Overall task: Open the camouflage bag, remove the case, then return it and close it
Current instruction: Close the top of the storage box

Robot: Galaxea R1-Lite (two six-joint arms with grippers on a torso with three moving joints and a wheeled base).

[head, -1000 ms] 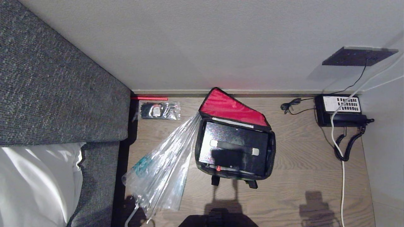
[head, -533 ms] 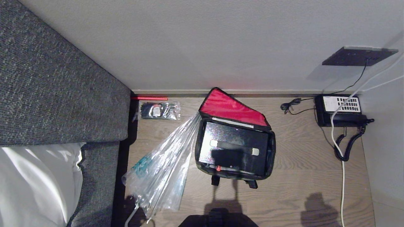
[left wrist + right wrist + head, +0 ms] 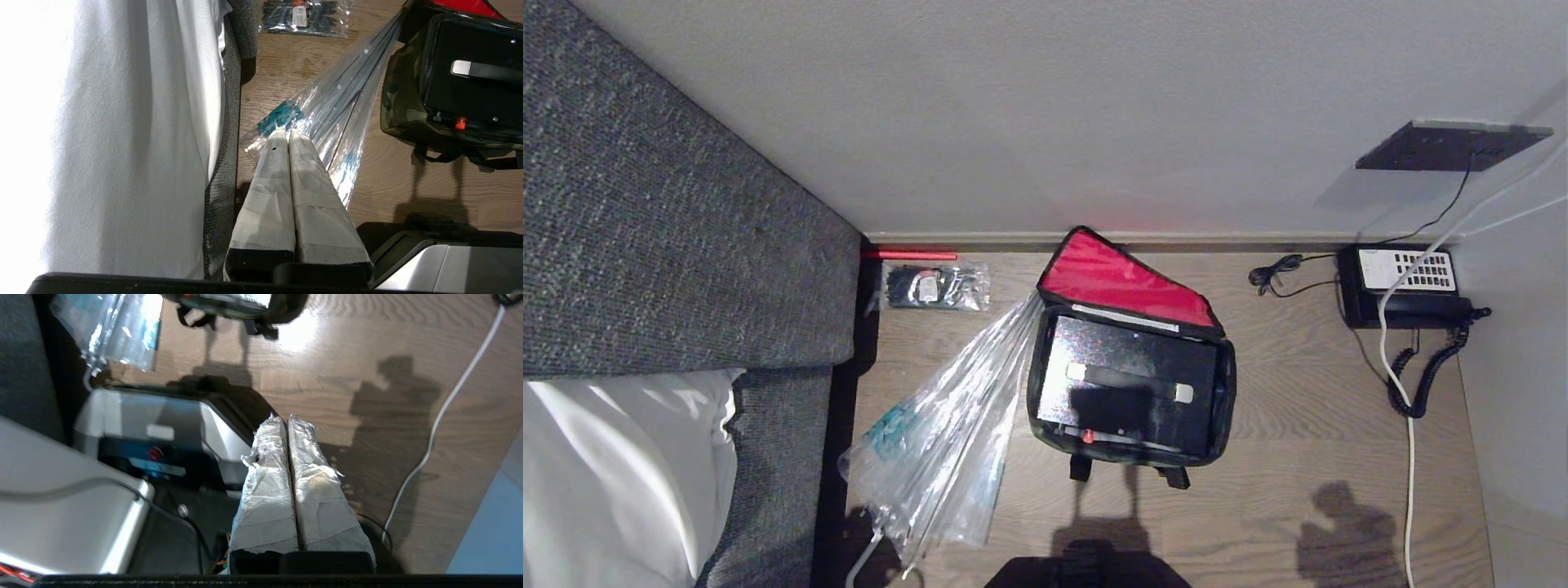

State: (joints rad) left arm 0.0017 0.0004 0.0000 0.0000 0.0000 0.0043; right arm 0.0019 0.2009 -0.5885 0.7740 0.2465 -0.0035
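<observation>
Only the arm shadow at five o'clock had shifted since a second earlier, while the camouflage bag lay flap-open at center floor with the case inside, and the right gripper and left gripper were pressed together, empty.

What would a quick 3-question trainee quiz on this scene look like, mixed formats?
1. True or false: the camouflage bag lies with its flap open, red lining showing.
2. The case is: A) inside the bag, B) on the floor beside it, C) on the sofa.
3. What lies against the bag on the sofa side?

Key:
1. True.
2. A.
3. The clear umbrella. Both the left pincer and the right pincer are shut and hold nothing.
</observation>
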